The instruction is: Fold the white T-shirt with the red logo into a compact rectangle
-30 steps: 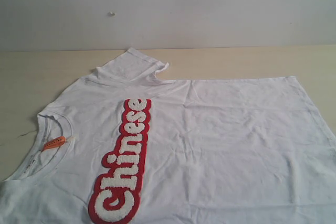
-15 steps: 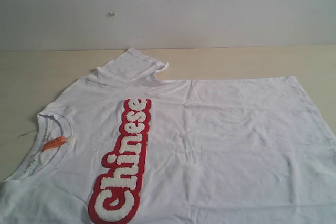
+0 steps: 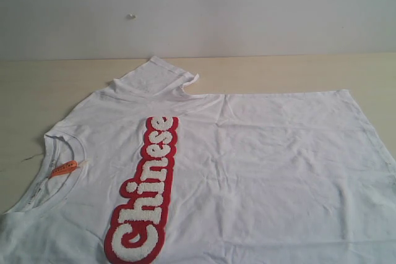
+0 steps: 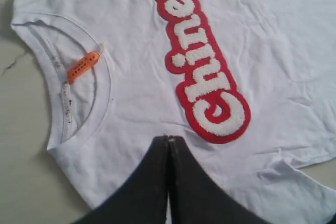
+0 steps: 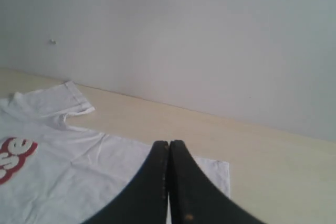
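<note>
On the pale table (image 3: 278,72), the white T-shirt (image 3: 260,171) lies spread flat, chest up, with its neck at the left and its hem at the right. An orange tag (image 3: 64,168) sits inside the ribbed collar (image 3: 46,153); its marks are too small to read. Next comes the red logo (image 3: 146,193), fuzzy white letters with a thick red outline, spelling "Chinese" in one long strip. One short sleeve (image 3: 158,75) points toward the wall (image 3: 247,10). My left hand (image 4: 168,140), jaws pressed together on nothing, hovers over the shirt between collar and "C". My right hand (image 5: 169,144), jaws also together and empty, hangs above the hem end.
</note>
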`<state>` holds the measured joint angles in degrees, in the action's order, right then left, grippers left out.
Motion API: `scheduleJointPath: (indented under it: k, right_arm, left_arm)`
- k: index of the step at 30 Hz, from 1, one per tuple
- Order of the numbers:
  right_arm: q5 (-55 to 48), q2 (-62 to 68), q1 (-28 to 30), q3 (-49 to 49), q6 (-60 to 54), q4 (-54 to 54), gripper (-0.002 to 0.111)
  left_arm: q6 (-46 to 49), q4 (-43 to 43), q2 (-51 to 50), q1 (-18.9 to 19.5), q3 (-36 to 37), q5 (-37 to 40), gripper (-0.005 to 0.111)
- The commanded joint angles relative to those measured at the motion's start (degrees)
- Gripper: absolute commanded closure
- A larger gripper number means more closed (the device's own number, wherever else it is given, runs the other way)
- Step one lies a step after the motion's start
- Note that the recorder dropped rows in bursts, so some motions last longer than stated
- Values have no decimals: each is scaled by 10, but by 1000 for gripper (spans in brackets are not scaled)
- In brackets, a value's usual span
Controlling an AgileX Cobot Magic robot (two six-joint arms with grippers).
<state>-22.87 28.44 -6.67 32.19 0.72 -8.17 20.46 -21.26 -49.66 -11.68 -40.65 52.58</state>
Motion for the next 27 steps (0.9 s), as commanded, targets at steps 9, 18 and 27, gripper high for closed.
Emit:
scheduleJointPath:
  k: [9, 18, 27]
  right_arm:
    - [-63, 182, -25, 68, -226, 98, 108]
    - [-211, 307, -84, 138, -428, 149, 108]
    - [-305, 383, -87, 144, -611, 148, 108]
  left_arm:
    - [198, -141, -123, -4, -94, 104, 107]
    - [311, -134, -247, -28, -97, 117, 105]
    - [311, 48, -272, -119, -97, 76, 62]
